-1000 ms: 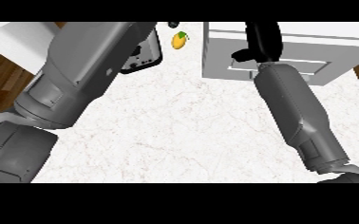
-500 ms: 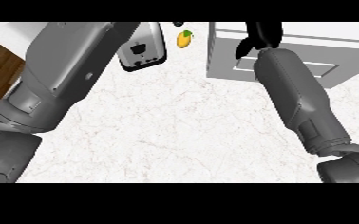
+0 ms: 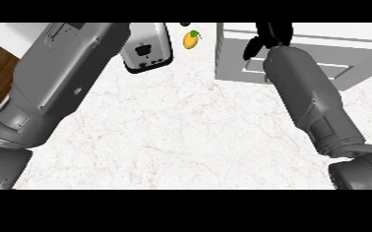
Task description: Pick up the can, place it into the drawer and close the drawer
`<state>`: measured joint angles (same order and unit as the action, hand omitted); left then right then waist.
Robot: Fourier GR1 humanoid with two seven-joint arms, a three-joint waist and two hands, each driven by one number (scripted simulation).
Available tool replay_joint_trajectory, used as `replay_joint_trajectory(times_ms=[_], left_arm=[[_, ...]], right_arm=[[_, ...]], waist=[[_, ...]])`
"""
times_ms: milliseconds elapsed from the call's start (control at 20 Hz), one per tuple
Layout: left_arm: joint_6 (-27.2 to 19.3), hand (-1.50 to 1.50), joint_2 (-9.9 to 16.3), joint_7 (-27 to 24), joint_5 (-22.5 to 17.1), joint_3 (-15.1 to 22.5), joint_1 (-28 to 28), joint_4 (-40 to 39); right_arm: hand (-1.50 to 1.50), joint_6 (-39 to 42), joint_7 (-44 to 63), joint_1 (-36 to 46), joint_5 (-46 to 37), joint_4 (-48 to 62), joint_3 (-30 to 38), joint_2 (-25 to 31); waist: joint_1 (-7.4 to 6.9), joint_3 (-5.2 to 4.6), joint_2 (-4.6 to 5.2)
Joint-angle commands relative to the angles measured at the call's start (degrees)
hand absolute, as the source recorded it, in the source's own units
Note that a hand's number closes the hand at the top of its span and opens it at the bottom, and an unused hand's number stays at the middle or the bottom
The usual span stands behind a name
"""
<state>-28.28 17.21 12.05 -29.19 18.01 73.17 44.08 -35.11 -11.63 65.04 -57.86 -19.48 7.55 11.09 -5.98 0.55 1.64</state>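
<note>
The right hand [image 3: 267,35] has moved further over the drawer [image 3: 291,54] at the counter's far right edge — fingers curled, but whether they grasp the can I cannot tell.

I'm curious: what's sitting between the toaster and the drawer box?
In the head view, a small orange-yellow fruit lies between the toaster and the drawer box, on the counter.
</note>
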Motion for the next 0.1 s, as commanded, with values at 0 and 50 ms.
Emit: replay_joint_trajectory(times_ms=[0,50], left_arm=[[-0.3,-1.5,0.6,-0.6,0.4,0.6,-4.1,4.1],[-0.5,-1.5,0.8,1.1,0.3,0.9,-3.8,5.6]], right_arm=[[-1.5,0.0,-2.0,5.6,4.6,-1.0,4.4,0.6],[-1.5,-0.9,-1.2,5.5,4.7,-0.6,4.6,-0.5]], waist=[[-1.05,-0.45,-0.71],[-1.39,-0.45,-0.98]])
